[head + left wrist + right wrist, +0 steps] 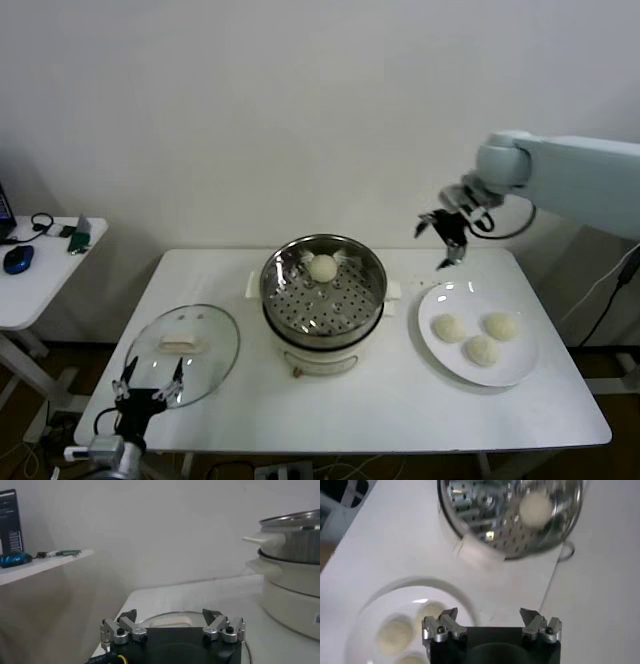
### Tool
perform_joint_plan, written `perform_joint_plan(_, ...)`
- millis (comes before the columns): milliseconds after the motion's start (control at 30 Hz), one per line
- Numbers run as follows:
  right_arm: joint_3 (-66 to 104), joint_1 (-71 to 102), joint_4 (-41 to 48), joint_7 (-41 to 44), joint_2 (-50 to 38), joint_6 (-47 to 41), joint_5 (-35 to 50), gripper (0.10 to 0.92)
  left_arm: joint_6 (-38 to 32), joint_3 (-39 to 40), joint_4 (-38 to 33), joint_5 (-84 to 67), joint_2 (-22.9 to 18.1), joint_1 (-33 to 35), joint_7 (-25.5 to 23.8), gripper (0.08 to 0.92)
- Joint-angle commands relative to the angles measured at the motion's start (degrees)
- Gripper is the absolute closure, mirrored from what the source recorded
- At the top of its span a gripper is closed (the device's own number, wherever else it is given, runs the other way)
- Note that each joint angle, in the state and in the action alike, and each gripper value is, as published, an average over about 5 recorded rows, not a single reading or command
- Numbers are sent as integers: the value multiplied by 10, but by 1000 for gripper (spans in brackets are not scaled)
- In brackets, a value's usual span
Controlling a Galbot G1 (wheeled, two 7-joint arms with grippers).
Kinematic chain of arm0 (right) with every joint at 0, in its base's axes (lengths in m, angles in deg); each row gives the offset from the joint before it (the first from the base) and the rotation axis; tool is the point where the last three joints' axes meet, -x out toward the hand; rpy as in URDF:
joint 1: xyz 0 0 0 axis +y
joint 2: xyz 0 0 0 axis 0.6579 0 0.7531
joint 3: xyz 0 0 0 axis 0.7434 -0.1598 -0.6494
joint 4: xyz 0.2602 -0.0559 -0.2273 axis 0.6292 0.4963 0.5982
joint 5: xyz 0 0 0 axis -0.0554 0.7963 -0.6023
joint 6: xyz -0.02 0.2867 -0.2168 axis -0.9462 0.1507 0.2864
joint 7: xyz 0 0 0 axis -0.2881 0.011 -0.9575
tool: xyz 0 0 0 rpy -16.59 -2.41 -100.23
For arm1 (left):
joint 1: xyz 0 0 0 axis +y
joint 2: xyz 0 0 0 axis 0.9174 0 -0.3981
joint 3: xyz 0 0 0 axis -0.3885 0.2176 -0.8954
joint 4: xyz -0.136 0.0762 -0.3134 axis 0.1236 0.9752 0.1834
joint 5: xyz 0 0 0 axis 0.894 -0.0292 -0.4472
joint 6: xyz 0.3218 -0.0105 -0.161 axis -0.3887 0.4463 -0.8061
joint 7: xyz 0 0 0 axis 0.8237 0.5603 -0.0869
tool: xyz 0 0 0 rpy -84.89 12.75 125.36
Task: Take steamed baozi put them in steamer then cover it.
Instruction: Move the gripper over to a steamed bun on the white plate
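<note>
Left gripper [150,385] hangs spread over the cover [183,352]; right gripper [448,232] (empty, spread) above 3 plated baozi [482,348]

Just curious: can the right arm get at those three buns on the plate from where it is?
Probably yes. The right claw hangs open well above the plate, and nothing covers the three buns.

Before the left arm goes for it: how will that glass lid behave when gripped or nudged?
The cover lies flat on the table, so tipping looks unlikely; a push would probably slide it. Glass with a metal rim suggests heavy for its size, slick and breakable. Its flat handle seems the only real grip point. The open left gripper hovers at its near edge.
</note>
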Motion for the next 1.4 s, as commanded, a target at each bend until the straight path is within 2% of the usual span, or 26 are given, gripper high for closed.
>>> perform_joint_plan(33, 62, 151, -25, -36, -100, -104, -37, 203, 1, -1, 4, 1, -1, -1, 0, 177)
perform_joint_plan(267, 168, 267, 39, -48, -55, -112, -78, 203, 1, -4, 9, 2, -3, -2, 0, 177)
perform_joint_plan(533, 192, 299, 122, -42, 12, -102, -111, 203, 1, -10, 12, 2, -6, 1, 1, 177)
perform_joint_plan(767, 214, 329, 164, -46, 42, -94, -120, 203, -1, -15, 16, 2, -7, 2, 1, 177)
perform_joint_plan(1000, 222, 340, 170, -44, 46, -92, -124, 202, -1, -16, 21, 1, -7, 0, 2, 177)
perform_joint_plan(1100, 224, 340, 171, -45, 45, -90, -125, 220, -1, -16, 21, 1, -7, -1, 2, 177)
perform_joint_plan(1267, 233, 338, 173, -45, 46, -86, -118, 304, 0, -14, 21, 1, -7, -3, 2, 177)
perform_joint_plan(1400, 230, 328, 166, -40, 44, -85, -106, 323, 0, -13, 21, 2, -6, -3, 2, 177)
